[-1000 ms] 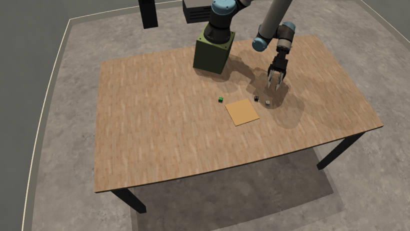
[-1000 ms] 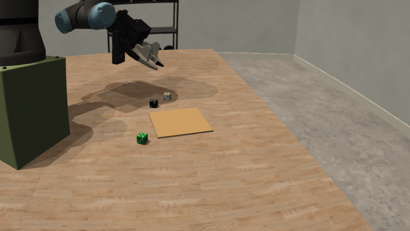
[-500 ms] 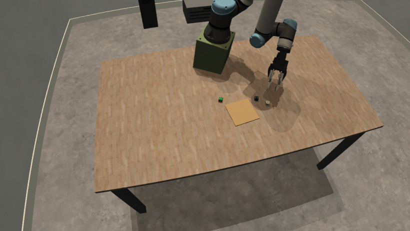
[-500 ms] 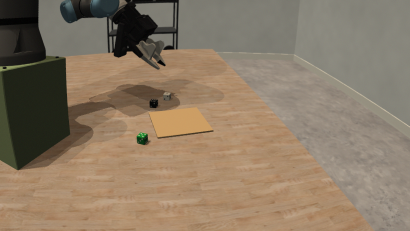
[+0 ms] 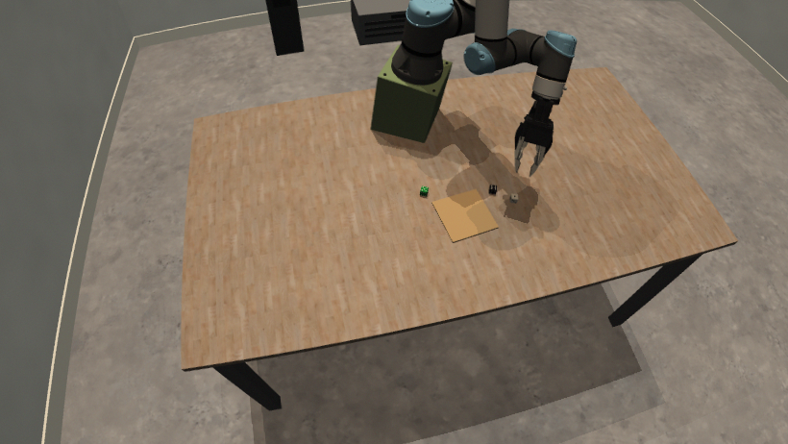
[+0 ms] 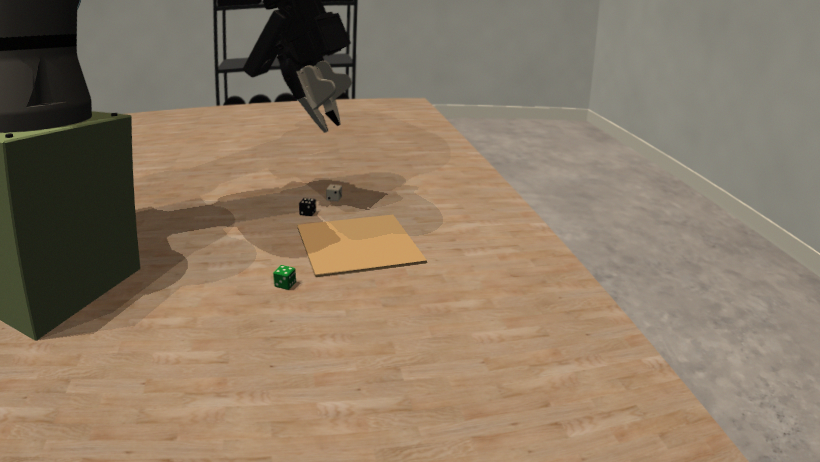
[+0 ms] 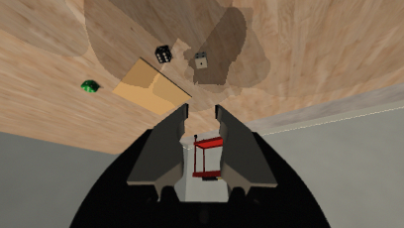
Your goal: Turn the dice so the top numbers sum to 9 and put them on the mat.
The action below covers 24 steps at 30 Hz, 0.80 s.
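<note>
1. Three dice, all off the mat: a green die point(image 5: 424, 191) point(image 6: 284, 277) point(image 7: 90, 86) near one side; a black die point(image 5: 493, 188) point(image 6: 307, 206) point(image 7: 163, 54) and a white die point(image 5: 513, 198) point(image 6: 333, 192) point(image 7: 200, 60) near each other, beyond another side.
2. One square tan mat point(image 5: 464, 215) point(image 6: 367, 249) point(image 7: 149, 91) lies on the one table point(image 5: 275, 248) point(image 6: 401, 373) point(image 7: 322, 40).
3. The exterior view makes out one pip on the white die's top and what looks like five on the green's; from the top view, the white and black dice are too small to read.
4. One gripper point(image 5: 524, 174) point(image 6: 332, 127) point(image 7: 201, 105) hangs above the table, its two fingers partly open, tips apart, gripping nothing.
5. Its dark body and fingers block the lower part of the wrist view; between them shows a red frame point(image 7: 206, 174), visible only there.
6. Shadow covers the white die and part of the mat.
7. One green pedestal point(image 5: 376, 124) point(image 6: 40, 321) bears the arm; only the exterior view shows the dark shelf rack point(image 6: 229, 64) behind.
</note>
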### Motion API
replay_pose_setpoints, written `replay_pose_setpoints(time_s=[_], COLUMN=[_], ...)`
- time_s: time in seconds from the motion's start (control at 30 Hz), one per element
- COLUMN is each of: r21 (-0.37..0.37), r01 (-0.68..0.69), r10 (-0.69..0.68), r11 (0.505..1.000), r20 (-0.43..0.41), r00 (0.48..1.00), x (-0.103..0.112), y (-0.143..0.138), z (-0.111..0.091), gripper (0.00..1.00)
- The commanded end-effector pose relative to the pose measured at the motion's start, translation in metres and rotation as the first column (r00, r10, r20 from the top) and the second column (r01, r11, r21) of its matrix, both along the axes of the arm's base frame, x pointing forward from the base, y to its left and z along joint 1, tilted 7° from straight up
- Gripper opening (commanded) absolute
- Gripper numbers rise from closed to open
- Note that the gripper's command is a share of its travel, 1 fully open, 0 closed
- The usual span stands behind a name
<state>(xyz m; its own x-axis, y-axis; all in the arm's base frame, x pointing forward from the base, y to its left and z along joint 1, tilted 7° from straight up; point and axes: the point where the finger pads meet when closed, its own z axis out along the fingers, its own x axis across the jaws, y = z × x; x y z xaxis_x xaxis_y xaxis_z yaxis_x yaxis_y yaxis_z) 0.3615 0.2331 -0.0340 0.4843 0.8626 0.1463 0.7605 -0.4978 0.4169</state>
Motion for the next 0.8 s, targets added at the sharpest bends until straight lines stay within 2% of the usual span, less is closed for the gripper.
replay_pose_setpoints(time_s=[0.0,0.2,0.37,0.77], r21=[0.030,0.111,0.163,0.207], r01=[-0.012,-0.023,-0.023,-0.017], r10=[0.014,0.049,0.073,0.093], r11=[0.999,0.994,0.986,0.978], r20=[-0.090,-0.232,-0.311,-0.362], r00=[0.996,0.971,0.947,0.927], x=[0.003,0.011,0.015,0.017], y=[-0.002,-0.006,-0.009,-0.011], z=[0.000,0.005,0.009,0.013], gripper=[0.21,0.21,0.21,0.21])
